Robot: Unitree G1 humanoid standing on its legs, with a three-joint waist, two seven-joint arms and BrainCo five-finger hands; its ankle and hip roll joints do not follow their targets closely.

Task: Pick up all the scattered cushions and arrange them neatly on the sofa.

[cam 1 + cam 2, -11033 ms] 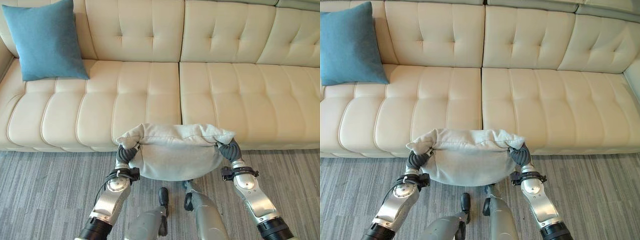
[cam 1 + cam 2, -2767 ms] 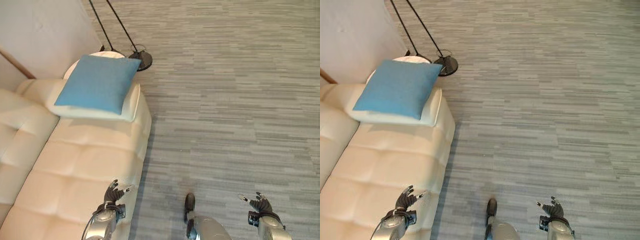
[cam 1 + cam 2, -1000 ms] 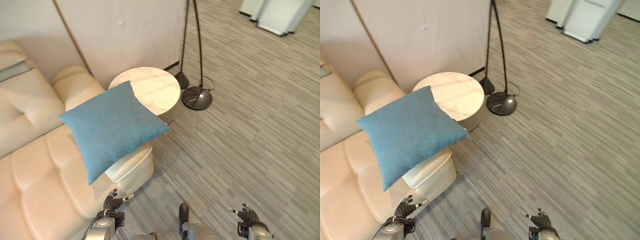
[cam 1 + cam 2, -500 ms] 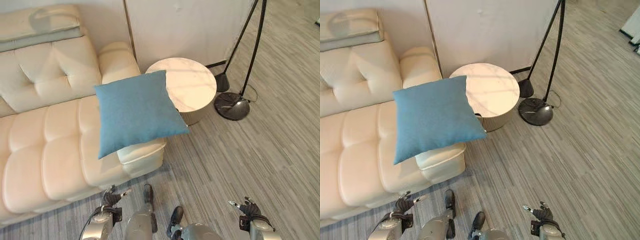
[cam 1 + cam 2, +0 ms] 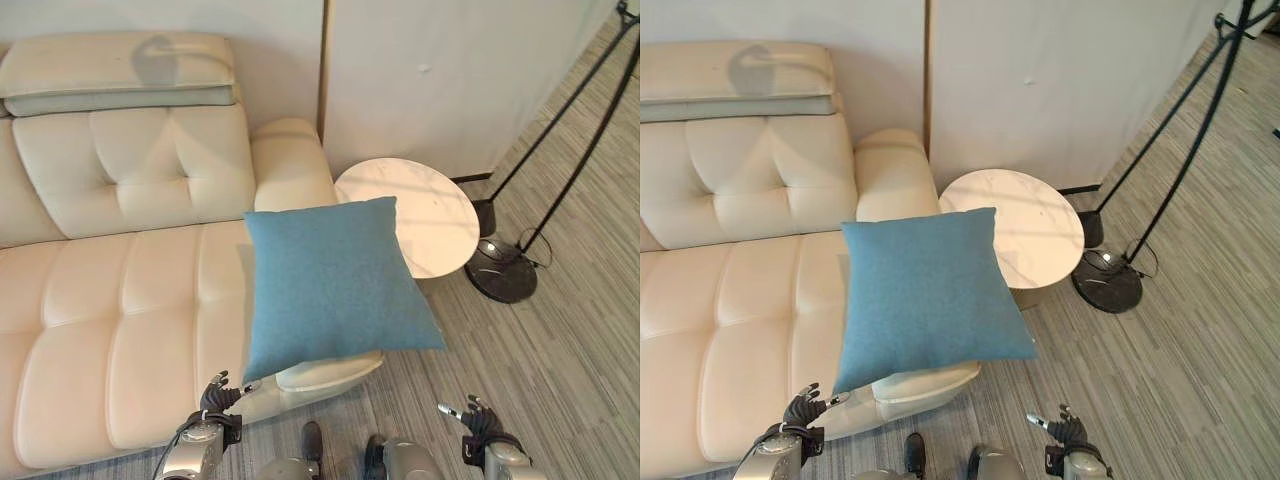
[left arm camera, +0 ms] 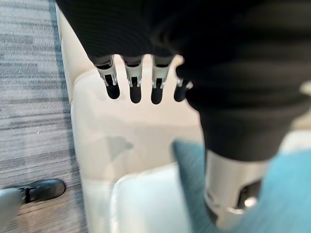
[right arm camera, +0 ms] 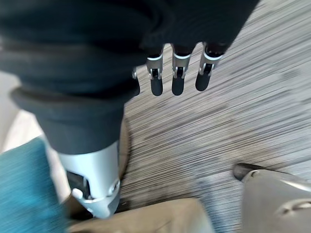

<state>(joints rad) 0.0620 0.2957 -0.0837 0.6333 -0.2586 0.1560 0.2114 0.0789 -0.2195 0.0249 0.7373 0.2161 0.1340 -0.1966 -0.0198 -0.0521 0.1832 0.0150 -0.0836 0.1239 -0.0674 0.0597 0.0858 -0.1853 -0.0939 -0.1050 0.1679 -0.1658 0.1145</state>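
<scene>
resting flat on the right-hand armrest end of the sofa [image 5: 120, 300]: one blue cushion [image 5: 330, 285], square, plain weave, its far corner overlapping the near edge of the round side desk [image 5: 425, 205] and its near corners overhanging the front edge of the armrest. sofa: cream, tufted, leather-like; seat panels run from the left edge of the head views to the armrest; a folded headrest pad [image 5: 120, 70] sits on top of the backrest.

round side desk: pale marble-look top, standing just beside the armrest, between the sofa and the floor lamp base [image 5: 508, 278]. lamp: dark round base on the carpet [image 5: 1180, 380], thin dark poles rising toward the upper right corner. carpet: grey, striped.

left hand [image 5: 218, 392]: low at the bottom edge of the head views, in front of the sofa's front edge, just below the cushion's near left corner, not touching it; fingers [image 6: 132, 82] straight and spread, holding nothing, with the sofa front and a blue cushion corner showing past them in the left wrist view.

right hand [image 5: 1062, 432]: low at the bottom edge, over the carpet, well apart from the cushion; fingers [image 7: 176, 77] straight and relaxed, empty, striped carpet showing past them in the right wrist view.
</scene>
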